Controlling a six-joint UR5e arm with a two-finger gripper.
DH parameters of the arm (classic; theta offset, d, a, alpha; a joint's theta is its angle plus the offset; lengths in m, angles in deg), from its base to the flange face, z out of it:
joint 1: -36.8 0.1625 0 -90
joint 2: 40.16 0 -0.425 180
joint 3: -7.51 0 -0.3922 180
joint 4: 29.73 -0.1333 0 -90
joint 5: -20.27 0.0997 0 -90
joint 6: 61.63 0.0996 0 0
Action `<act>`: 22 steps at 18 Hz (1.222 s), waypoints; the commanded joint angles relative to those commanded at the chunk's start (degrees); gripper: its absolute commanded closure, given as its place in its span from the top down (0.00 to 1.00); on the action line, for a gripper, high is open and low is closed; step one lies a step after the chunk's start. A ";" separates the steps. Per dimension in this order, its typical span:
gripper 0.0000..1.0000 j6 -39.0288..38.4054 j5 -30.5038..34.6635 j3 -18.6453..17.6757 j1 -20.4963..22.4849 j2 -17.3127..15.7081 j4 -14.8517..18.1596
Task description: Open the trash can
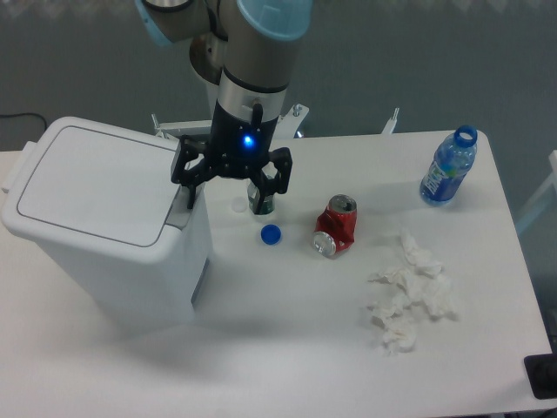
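Gripper [232, 181] fingers are standing spread, one finger [191, 193] hanging at the grey latch tab [179, 212], apparently lining up to press it. The trash can [104, 222], lid shut, is sitting on the tabletop's [287, 348] left side.

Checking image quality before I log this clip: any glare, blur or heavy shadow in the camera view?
Fixed camera: even, soft light, no harsh glare; the white trash can lid keeps its outline. A faint shadow lies on the table right of the can. Slightly soft overall, no motion blur on the gripper. Its blue LED blooms a little.
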 joint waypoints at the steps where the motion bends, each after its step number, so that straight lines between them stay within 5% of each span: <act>1: 1.00 0.00 0.00 0.09 0.09 0.00 0.00; 16: 1.00 0.09 0.00 0.17 0.09 0.00 -0.09; 22: 1.00 0.44 -0.70 5.79 4.55 -0.44 0.09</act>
